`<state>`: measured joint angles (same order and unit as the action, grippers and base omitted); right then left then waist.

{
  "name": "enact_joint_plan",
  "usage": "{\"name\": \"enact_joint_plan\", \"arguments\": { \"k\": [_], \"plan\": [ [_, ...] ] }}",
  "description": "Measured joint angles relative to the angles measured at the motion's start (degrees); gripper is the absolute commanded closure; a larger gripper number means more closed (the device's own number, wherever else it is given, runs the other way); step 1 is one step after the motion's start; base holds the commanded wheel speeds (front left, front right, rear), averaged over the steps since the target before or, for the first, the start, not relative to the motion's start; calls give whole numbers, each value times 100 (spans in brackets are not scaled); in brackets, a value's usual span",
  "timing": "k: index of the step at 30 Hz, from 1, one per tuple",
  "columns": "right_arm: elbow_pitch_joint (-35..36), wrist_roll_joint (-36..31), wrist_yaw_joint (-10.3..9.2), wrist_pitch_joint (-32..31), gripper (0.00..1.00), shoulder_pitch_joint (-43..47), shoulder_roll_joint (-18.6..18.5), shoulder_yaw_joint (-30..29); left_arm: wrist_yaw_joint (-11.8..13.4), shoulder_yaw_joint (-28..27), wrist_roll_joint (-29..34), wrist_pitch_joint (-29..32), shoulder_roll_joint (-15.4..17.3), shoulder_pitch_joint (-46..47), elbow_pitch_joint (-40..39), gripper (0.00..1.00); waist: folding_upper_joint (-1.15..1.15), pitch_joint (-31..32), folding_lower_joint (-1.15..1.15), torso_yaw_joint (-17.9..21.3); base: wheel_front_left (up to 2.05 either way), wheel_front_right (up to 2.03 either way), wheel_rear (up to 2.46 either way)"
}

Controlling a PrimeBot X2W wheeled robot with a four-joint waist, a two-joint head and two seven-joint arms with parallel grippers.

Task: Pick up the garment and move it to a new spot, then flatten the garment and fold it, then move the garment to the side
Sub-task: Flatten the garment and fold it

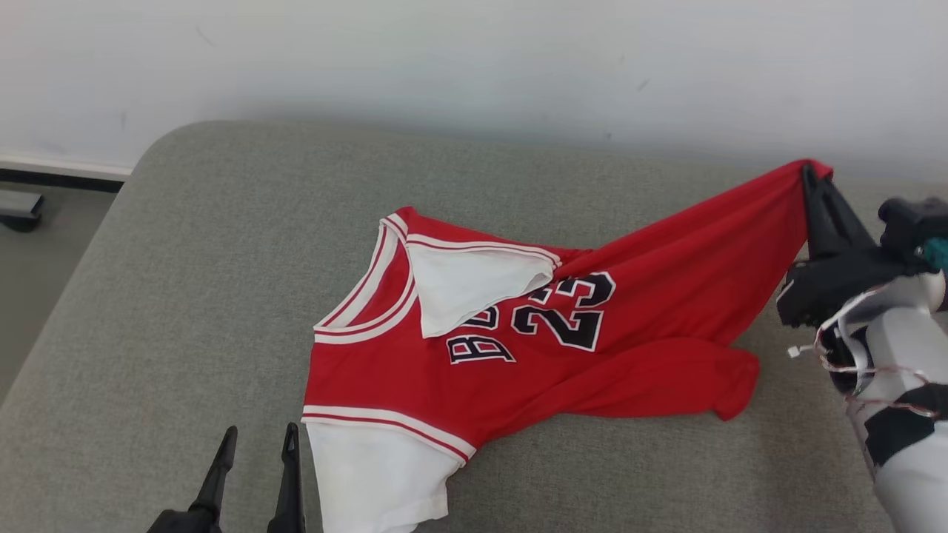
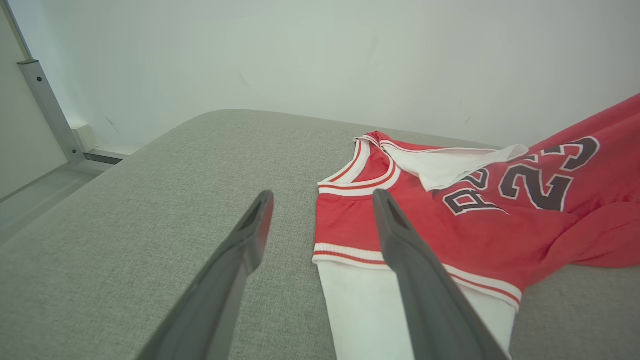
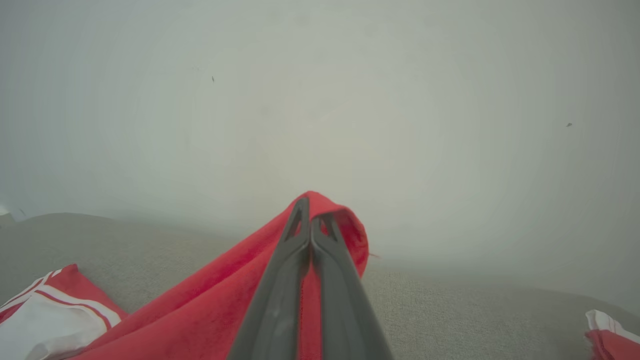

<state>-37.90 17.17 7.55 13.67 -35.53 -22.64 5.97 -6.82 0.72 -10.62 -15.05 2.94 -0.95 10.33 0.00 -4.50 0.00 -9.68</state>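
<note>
Left gripper [image 1: 261, 429]: fingers spread, empty, just beside the near white sleeve [image 1: 370, 474].
Garment [image 1: 518, 348]: lay rumpled mid-cushion [image 1: 185, 296]; collar [image 1: 370, 296] pointed left, long axis ran left to right.
Right gripper [image 1: 809, 172]: pinched the raised far-right hem corner [image 1: 778, 192].
Progress: judged early; flattening, folding and the side move remained.

A plain white wall [image 1: 474, 59] runs behind, marked with a few small dark scuffs. Before it stands a tabletop [image 1: 222, 244] covered in grey woven fabric, its far left corner rounded. At the left, grey floor [image 1: 22, 281] meets a white baseboard [image 1: 59, 167] edged in black. A pale metal post [image 2: 47, 107] rises beside the wall. The light is soft and even.
</note>
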Motion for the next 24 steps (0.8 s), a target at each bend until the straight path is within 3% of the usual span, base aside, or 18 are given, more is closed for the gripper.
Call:
{"name": "enact_joint_plan", "arguments": {
  "k": [6, 7, 8, 10, 16, 24],
  "plan": [
    [-1155, -213, 0, -263, 98, -1350, -105, 2, -1, 231, -92, 0, 0, 240, 46, 0, 0, -228, 0, -285, 0, 0, 0],
    [-1345, -271, 0, -271, 60, -1475, -101, -16, 2, 276, -141, 0, 0, 271, 53, 0, 0, -258, 1, -330, 0, 0, 0],
    [-1568, -369, 0, -383, 0, -1584, -101, -8, 23, 328, -171, 0, -1, 287, 59, 0, 0, -287, 0, -376, 0, 0, 0],
    [-1981, -489, 0, -593, 0, -1751, -81, 54, 40, 383, -215, 0, 0, 316, 63, 0, 0, -343, 0, -453, 0, 0, 0],
    [-2530, -638, 0, -378, 0, -2082, 23, 187, 129, 379, -266, 0, 0, 373, 54, 0, 0, -480, 0, -486, 0, 0, 0],
    [-2593, -406, 0, 77, 0, -1936, 68, 256, 153, 146, -182, 0, -3, 306, 43, 0, 0, -332, 0, -208, 0, 0, 0]
  ]
}}
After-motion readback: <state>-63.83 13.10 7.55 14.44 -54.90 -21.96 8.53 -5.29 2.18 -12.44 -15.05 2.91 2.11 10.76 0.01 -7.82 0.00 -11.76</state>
